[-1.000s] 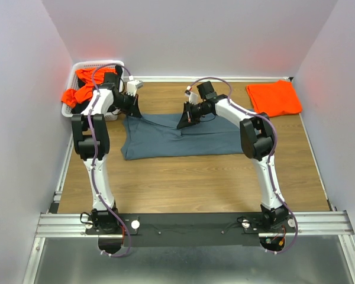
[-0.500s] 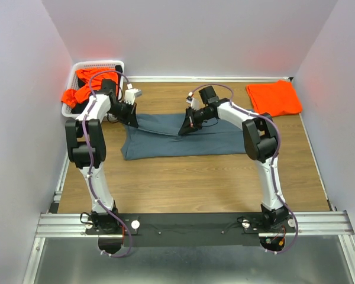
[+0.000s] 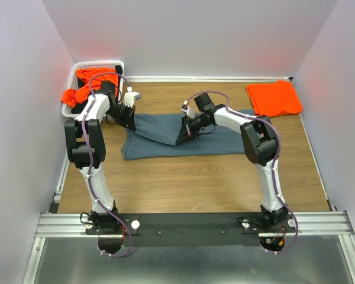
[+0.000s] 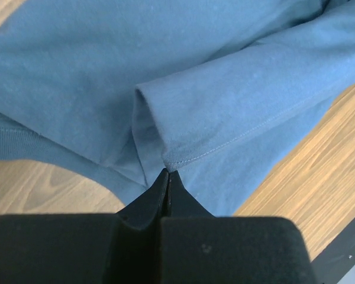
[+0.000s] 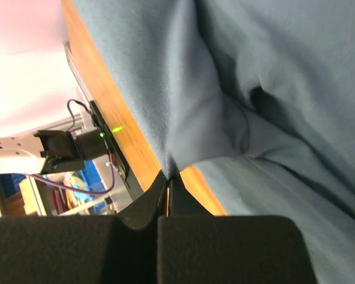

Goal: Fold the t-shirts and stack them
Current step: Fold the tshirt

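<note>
The white slotted basket point(image 3: 98, 63) is holding crumpled orange shirts point(image 3: 83, 84). The left hand point(image 4: 167, 173) and right hand point(image 5: 167, 176) are each pinching the soft blue-grey shirt point(image 3: 165, 145) on the wooden tabletop point(image 3: 195, 177).

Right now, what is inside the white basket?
Crumpled orange t-shirts lie in the white basket, some cloth hanging over its rim. The left arm hides the right part; beneath the orange cloth some black cloth is visible.

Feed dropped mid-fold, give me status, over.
Left hand shut on blue-grey t-shirt. Right hand shut on it too. Far edge raised, fold not done. Nothing on the shirt in the way.
</note>
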Motion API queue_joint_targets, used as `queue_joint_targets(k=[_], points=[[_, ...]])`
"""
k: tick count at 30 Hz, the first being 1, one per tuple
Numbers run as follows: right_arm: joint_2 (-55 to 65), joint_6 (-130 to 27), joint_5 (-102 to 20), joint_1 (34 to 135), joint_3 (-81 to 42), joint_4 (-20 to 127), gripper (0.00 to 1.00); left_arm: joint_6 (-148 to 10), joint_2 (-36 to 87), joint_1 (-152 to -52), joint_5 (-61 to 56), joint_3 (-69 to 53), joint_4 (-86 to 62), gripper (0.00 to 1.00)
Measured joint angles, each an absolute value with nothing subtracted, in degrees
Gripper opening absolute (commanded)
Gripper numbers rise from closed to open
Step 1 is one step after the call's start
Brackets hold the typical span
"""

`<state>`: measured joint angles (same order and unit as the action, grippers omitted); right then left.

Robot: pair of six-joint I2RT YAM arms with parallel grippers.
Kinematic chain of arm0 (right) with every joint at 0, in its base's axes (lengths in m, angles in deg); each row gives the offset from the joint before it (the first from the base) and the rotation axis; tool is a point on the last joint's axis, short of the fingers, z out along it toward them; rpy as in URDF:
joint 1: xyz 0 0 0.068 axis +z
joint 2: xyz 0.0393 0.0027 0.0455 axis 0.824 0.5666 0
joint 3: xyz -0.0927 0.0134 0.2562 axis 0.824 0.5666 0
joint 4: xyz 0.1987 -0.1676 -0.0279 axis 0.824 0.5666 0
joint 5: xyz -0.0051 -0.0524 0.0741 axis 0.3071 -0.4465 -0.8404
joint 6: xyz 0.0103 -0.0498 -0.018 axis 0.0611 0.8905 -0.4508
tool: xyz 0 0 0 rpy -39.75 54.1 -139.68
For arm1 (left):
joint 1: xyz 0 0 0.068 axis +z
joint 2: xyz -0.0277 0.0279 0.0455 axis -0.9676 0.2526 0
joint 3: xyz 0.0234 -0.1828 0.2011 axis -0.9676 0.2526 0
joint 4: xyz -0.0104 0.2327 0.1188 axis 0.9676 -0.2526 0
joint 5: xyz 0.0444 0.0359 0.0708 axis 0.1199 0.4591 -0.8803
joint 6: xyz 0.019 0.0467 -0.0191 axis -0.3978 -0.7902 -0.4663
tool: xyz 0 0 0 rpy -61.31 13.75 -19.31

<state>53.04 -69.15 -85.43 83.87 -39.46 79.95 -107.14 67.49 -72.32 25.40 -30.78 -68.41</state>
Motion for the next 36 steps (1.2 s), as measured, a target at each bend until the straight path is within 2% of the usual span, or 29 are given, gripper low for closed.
queue_joint_targets(k=[3,9,12,13,14,15,17,22,25,28,31,36], points=[[53.0,-69.1,-85.6,84.2,-37.6,79.7,0.01,-107.6,67.5,-72.3,24.6,-29.4,-68.5,0.00],[53.0,-69.1,-85.6,84.6,-36.0,79.7,0.13,-107.7,67.5,-72.1,23.3,-26.2,-68.5,0.00],[53.0,-69.1,-85.6,84.8,-36.0,79.7,0.13,-107.7,67.5,-72.0,22.8,-26.0,-68.4,0.00],[53.0,-69.1,-85.6,84.8,-36.0,79.7,0.16,-107.7,67.5,-72.0,22.7,-26.0,-68.3,0.00],[53.0,-69.1,-85.6,84.8,-36.0,79.7,0.24,-107.7,67.5,-72.0,22.7,-26.0,-68.3,0.00],[53.0,-69.0,-85.6,84.8,-36.0,79.7,0.39,-107.7,67.5,-72.0,22.5,-26.0,-68.3,0.00],[53.0,-68.9,-85.6,84.8,-36.0,79.8,0.45,-107.8,67.5,-71.9,21.9,-26.0,-68.1,0.10],[52.9,-68.0,-84.8,84.7,-36.5,80.0,0.45,-108.2,67.4,-71.2,21.5,-25.9,-68.0,0.27],[52.0,-67.1,-83.5,84.7,-37.4,80.3,0.45,-108.7,66.6,-70.9,22.0,-25.8,-68.0,0.33],[51.2,-66.3,-82.3,84.7,-39.1,80.4,0.43,-109.0,65.7,-70.9,23.1,-26.2,-68.1,0.36],[50.6,-65.1,-80.9,84.7,-41.1,80.5,0.34,-109.2,65.6,-70.9,24.0,-27.3,-68.0,0.37],[50.3,-63.9,-80.2,84.8,-43.5,81.1,0.25,-109.1,65.6,-70.9,27.8,-27.8,-67.6,0.32]])
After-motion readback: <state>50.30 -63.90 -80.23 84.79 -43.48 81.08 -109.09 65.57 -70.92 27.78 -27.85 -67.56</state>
